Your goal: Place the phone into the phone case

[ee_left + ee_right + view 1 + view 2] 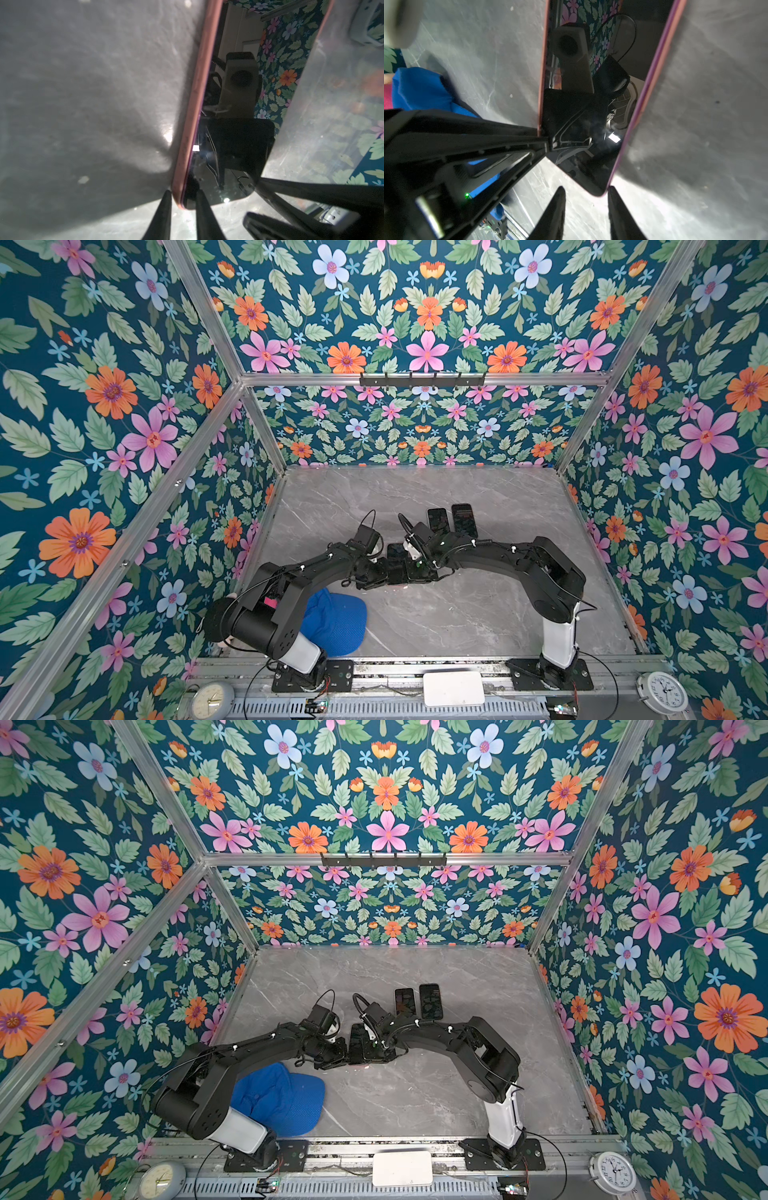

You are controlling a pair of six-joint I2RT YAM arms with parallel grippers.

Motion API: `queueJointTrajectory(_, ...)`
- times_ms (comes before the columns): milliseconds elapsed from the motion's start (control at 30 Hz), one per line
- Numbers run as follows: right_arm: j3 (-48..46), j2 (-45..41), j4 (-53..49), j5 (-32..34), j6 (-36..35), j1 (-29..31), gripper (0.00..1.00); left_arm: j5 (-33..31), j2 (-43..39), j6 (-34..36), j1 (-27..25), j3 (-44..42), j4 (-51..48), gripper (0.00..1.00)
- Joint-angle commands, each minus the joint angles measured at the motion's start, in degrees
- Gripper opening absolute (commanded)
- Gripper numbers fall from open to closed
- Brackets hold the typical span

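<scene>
A dark phone [396, 551] lies screen up near the middle of the marble table, seated in a pink phone case [199, 83] whose rim runs along both long sides. My left gripper [182, 197] is shut on one near corner, with one finger outside the pink rim and the other on the phone [228, 145] glass. My right gripper [586, 190] stands open at the other near corner of the phone [581, 124]. One of its fingers [612, 193] touches the case [660, 68] edge and the other is apart. In both top views the two wrists hide the phone's near end.
Two more dark phones [438, 522] [464, 520] lie side by side just behind the right wrist. A blue cap [336, 626] sits at the front left under the left arm. A white box [453, 688] and two clocks rest on the front rail.
</scene>
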Motion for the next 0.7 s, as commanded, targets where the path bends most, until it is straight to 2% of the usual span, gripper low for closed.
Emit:
queueJointTrajectory(0, 0.35, 0.11, 0.18, -0.42, 0.26, 0.10, 0.34, -1.23, 0.32, 0.77, 0.30, -0.43, -1.35, 0.18)
queueJointTrajectory(233, 0.68, 0.73, 0.31, -0.86, 0.26, 0.36, 0.29, -0.10, -0.25, 0.21, 0.30, -0.67, 0.03, 0.18)
queueJointTrajectory(667, 1.53, 1.59, 0.32, -1.37, 0.18, 0.53, 0.14, 5.98, -1.47, -3.09, 0.30, -3.61, 8.03, 0.25)
